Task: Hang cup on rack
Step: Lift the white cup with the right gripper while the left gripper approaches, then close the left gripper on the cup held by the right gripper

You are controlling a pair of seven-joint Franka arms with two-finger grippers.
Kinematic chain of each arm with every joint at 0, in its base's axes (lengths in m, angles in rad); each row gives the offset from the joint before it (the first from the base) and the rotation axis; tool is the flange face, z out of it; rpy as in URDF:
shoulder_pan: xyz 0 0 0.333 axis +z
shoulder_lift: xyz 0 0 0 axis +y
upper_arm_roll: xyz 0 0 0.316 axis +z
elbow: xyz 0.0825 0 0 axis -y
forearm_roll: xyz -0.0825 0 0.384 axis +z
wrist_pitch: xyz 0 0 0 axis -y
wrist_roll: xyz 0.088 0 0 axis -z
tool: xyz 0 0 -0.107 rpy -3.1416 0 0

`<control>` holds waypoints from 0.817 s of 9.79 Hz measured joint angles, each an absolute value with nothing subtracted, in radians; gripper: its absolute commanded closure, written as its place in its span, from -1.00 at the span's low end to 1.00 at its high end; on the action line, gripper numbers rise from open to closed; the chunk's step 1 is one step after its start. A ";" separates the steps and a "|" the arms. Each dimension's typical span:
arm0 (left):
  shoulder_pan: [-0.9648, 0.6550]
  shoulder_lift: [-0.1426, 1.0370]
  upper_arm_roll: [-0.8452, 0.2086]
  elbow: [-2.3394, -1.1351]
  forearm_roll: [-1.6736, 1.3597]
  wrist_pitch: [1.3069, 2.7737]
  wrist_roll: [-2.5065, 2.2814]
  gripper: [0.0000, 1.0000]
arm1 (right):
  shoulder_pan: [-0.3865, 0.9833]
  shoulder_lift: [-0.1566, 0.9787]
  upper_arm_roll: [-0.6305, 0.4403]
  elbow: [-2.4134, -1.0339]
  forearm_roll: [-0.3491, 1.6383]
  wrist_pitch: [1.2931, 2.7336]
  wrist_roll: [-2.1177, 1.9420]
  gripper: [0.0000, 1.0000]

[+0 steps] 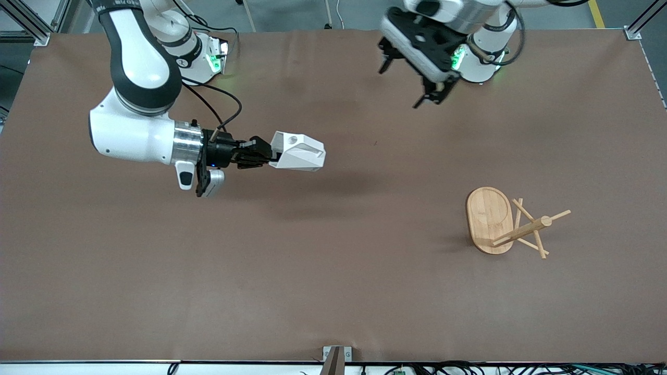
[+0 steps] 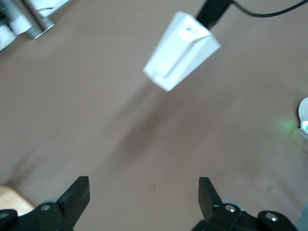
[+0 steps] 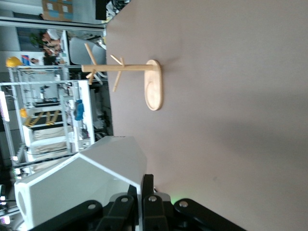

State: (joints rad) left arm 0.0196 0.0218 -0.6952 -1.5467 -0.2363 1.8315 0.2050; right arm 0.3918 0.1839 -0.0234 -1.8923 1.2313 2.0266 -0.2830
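Observation:
My right gripper [image 1: 271, 154] is shut on the white faceted cup [image 1: 298, 151] and holds it sideways in the air over the table's middle part, toward the right arm's end. In the right wrist view the fingers [image 3: 147, 185] pinch one wall of the cup [image 3: 82, 187]. The bamboo rack [image 1: 526, 229] stands upright on its oval base [image 1: 489, 219] toward the left arm's end, well apart from the cup; it also shows in the right wrist view [image 3: 154, 84]. My left gripper [image 1: 400, 87] is open and empty, high near its base. The left wrist view shows its own gripper [image 2: 144, 190] and the cup [image 2: 182, 50].
The brown table top [image 1: 333, 271] is bare around the rack and under the cup. Both robot bases stand along the table's edge farthest from the front camera. A small metal bracket [image 1: 336, 357] sits at the edge nearest the front camera.

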 measured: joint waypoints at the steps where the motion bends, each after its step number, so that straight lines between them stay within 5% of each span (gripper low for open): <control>1: 0.019 0.055 -0.729 -1.547 -0.236 1.862 0.238 -1.00 | 0.406 0.194 -0.023 -1.887 1.246 2.012 -0.283 0.92; 8: -0.015 0.146 -0.770 -1.576 -0.235 1.961 0.453 -1.00 | 0.498 0.213 -0.023 -1.881 1.337 1.897 -0.303 0.98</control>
